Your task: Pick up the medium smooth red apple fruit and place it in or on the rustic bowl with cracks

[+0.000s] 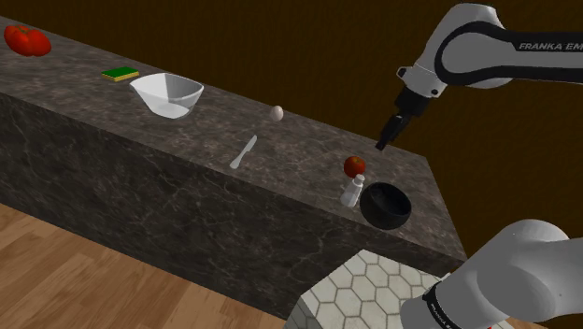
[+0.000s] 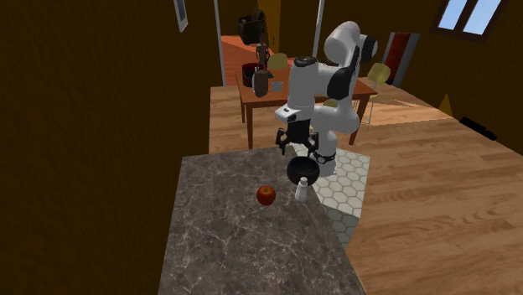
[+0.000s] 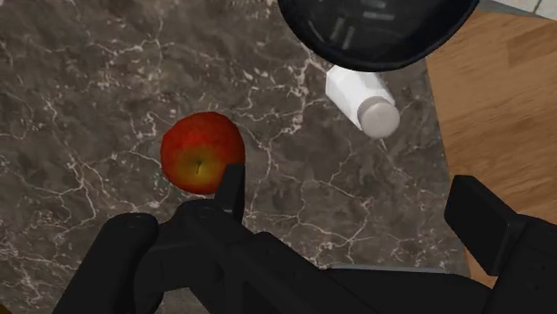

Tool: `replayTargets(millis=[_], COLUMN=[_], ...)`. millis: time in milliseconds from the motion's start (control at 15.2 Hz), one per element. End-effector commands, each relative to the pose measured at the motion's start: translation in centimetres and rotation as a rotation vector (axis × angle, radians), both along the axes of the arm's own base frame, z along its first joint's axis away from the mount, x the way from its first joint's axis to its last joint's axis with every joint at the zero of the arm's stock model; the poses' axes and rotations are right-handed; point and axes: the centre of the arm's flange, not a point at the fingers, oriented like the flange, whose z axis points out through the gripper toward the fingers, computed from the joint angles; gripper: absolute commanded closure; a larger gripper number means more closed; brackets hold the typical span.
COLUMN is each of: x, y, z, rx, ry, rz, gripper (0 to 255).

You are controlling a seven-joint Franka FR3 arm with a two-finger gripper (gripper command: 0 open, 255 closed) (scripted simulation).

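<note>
A red apple [image 1: 355,165] [image 2: 266,195] [image 3: 202,153] rests on the dark marble counter [image 1: 187,140]. Close beside it stands a small white shaker [image 1: 351,192] [image 2: 300,191] [image 3: 363,101]. A black bowl [image 1: 386,205] [image 2: 301,170] [image 3: 375,31] sits just past the shaker, at the counter's corner. My gripper [image 1: 386,140] [image 2: 297,149] [image 3: 357,210] hangs open above the counter, higher than the apple and touching nothing. In the wrist view the apple lies outside one finger [image 3: 232,189], not between the two.
Toward the shoulder view's left the counter carries a knife [image 1: 244,150], an egg [image 1: 277,112], a white bowl [image 1: 168,93], a green sponge [image 1: 120,73] and a tomato [image 1: 26,39]. The counter's edge drops to wooden floor [image 3: 500,98] just past the black bowl.
</note>
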Motion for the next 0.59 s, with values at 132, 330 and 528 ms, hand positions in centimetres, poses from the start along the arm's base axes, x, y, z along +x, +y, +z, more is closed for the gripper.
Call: replayTargets(millis=[132, 330, 528], x=[2.2, 3.9, 5.6], y=[-2.2, -3.9, -5.5], z=[-4.4, -7.4, -10.4], rx=[-0.033, -0.057, -0.082], ry=[0.007, 0.013, 0.019], rz=[0.027, 0.046, 0.065], gripper=[0, 0, 0])
